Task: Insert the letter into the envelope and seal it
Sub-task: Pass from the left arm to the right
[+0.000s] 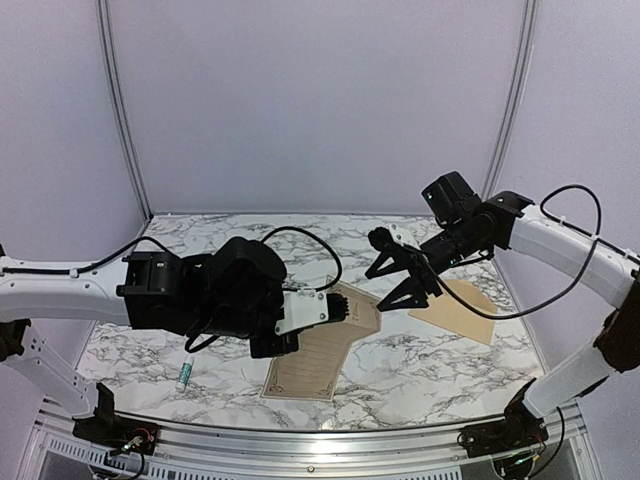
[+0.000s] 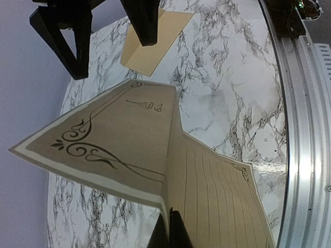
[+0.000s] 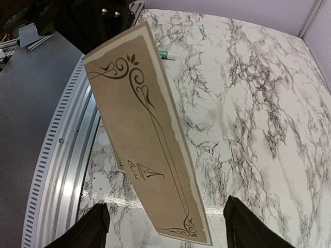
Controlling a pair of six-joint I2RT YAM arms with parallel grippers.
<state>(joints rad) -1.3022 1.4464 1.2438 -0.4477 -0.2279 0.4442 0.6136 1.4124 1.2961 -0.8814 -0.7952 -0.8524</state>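
Observation:
The letter (image 1: 318, 352), cream with a dark ornamental border and ruled lines, is bent along a crease. Its lined half (image 2: 217, 199) slopes down to the marble table, and its other half (image 2: 124, 134) is raised. My left gripper (image 2: 173, 232) is shut on the letter's edge at the crease. My right gripper (image 1: 395, 282) stands open at the raised end. In the right wrist view that end (image 3: 150, 144) reaches between the spread fingers (image 3: 85, 230) without touching them. The tan-brown envelope (image 1: 455, 310) lies flat on the table beyond the right gripper, also in the left wrist view (image 2: 155, 46).
A small green tube with a white cap (image 1: 184, 375) lies near the table's front left and shows in the right wrist view (image 3: 164, 54). An aluminium rail (image 1: 320, 440) runs along the near edge. Lilac walls close in the back and sides.

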